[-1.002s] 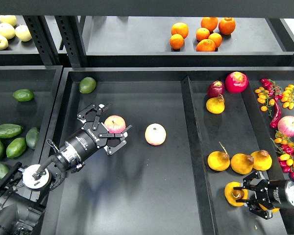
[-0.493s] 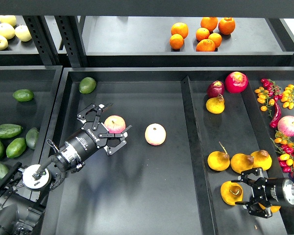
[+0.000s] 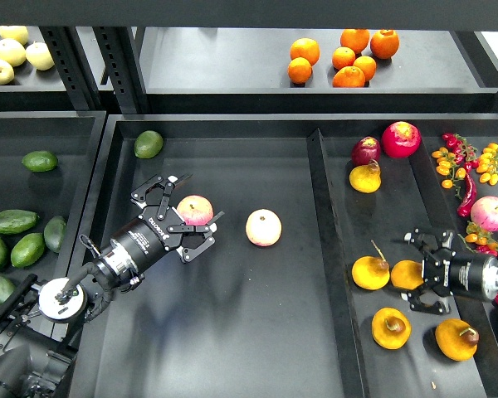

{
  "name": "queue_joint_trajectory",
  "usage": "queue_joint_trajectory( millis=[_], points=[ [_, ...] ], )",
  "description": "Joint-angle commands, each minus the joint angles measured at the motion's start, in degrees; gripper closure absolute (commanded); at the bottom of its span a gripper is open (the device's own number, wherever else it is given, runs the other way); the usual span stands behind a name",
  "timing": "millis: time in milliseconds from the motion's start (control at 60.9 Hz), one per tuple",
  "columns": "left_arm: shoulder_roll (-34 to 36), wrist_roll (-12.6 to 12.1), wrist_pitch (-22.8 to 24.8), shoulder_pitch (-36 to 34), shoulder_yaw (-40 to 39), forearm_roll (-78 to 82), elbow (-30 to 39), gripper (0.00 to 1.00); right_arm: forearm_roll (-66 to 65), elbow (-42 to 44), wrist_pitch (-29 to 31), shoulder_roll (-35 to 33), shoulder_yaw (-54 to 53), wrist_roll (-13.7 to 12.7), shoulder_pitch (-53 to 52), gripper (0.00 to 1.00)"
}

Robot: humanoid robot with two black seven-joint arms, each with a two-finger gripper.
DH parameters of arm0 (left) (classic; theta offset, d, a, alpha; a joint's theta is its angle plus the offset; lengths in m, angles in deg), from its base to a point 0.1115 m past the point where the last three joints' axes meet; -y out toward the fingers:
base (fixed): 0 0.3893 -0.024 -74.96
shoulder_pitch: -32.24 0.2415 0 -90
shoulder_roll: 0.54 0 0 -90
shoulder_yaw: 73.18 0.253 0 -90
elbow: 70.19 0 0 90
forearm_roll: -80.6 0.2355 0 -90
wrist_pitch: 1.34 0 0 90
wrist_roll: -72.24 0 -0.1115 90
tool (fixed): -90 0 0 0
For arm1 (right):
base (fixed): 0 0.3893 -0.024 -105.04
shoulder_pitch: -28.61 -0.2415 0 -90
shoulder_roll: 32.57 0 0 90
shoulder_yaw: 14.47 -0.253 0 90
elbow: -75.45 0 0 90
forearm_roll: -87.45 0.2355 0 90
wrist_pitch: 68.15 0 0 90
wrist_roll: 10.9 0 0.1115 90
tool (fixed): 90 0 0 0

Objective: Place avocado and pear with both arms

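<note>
The pear, golden with a curled brown blotch, lies free in the right tray, below my right gripper. That gripper is open, its fingers spread to either side of another yellow pear. Dark green avocados lie in the left bin; the long glossy one is far from both grippers. My left gripper is open in the middle tray, its fingers around a pink-yellow apple without closing on it.
A second apple lies mid-tray. A lighter, rounder avocado sits at the tray's back left. More pears and red fruit lie in the right tray, and peppers in the bin beyond it. Oranges sit on the back shelf.
My right gripper has let go of the blotched pear and moved up the tray to the row of pears. A pear under it is now uncovered. The left arm has not moved.
</note>
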Motion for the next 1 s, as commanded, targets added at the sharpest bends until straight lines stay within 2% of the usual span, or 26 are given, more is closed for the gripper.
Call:
queue_joint_trajectory(
  millis=[0, 115, 378, 641, 723, 805, 937, 986],
  points=[
    [0.0, 0.08, 0.0, 0.1, -0.1, -0.01, 0.29, 0.09, 4.07, -1.82, 0.0, 0.65, -4.23, 0.0, 0.03, 0.06],
    [0.0, 0.17, 0.0, 0.45, -0.1, -0.1, 0.38, 0.09, 4.16, -1.65, 0.0, 2.58, -7.57, 0.0, 0.2, 0.04],
    [0.0, 0.17, 0.0, 1.06, -0.1, -0.28, 0.73, 0.09, -0.31, 1.43, 0.0, 14.09, -19.25, 0.0, 1.43, 0.03],
    [0.0, 0.96, 0.0, 1.06, -0.02, -0.28, 0.82, 0.09, -7.52, 2.31, 0.0, 18.05, -21.02, 0.0, 2.22, 0.01],
    [0.0, 1.05, 0.0, 1.06, -0.02, -0.45, 0.82, 0.09, -7.61, 2.31, 0.0, 19.72, -21.1, 2.86, 2.49, 0.01],
    [0.0, 1.14, 0.0, 1.06, -0.02, -0.63, 0.82, 0.09, -7.7, 2.48, 0.0, 21.83, -21.1, 7.43, 2.84, 0.01],
    [0.0, 2.63, 0.0, 1.06, -0.02, -0.72, 0.82, 0.09, -8.93, 2.57, 0.0, 25.34, -20.66, 14.37, 3.63, 0.01],
    [0.0, 2.81, 0.0, 1.06, -0.02, -0.72, 0.82, 0.09, -10.16, 2.75, 0.0, 26.66, -20.66, 15.69, 3.89, 0.01]
  ],
)
